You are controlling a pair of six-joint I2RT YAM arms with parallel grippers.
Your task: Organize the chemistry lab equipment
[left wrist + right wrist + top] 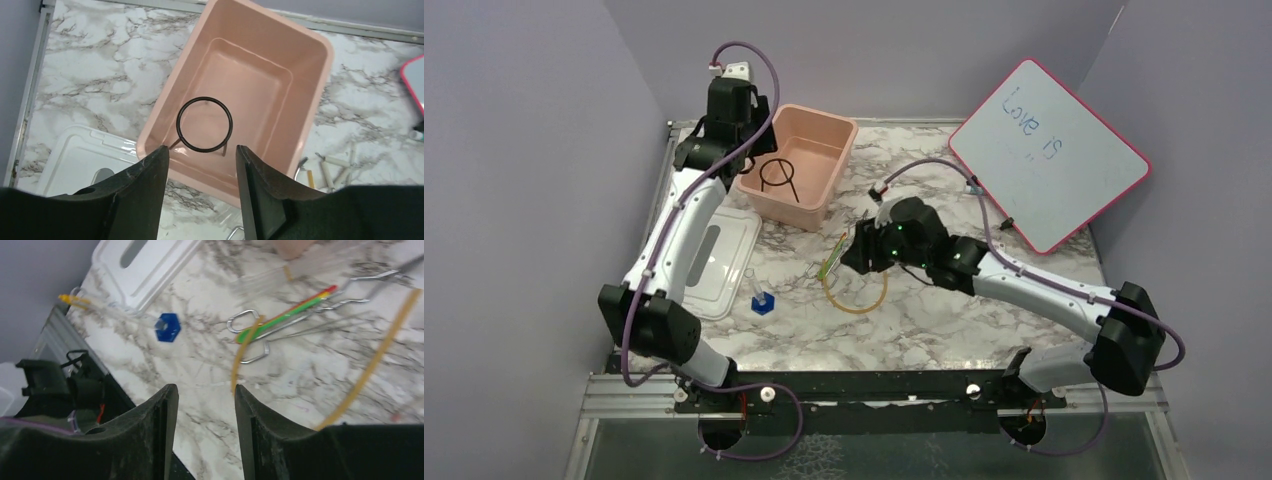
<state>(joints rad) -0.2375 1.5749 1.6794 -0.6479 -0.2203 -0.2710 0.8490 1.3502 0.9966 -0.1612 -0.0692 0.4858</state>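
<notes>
A black wire ring (204,124) on thin legs stands inside the pink tub (320,75). My left gripper (202,150) hovers above it, open and empty. On the marble lie metal tongs (243,320), a green-handled tool (285,317) and an amber rubber tube (380,355) bent in a U. The tube lies well below my right gripper (206,389), which is open with nothing between its fingers. A small blue piece (167,327) sits left of the tongs. In the top view the right gripper (856,252) is just right of the green tool (832,262).
The tub's white lid (719,255) lies flat by the left arm. A red-framed whiteboard (1049,150) leans at the back right. A clear tube with a yellow end (100,307) stands upright on the blue piece. The table's near edge is well away from the right gripper.
</notes>
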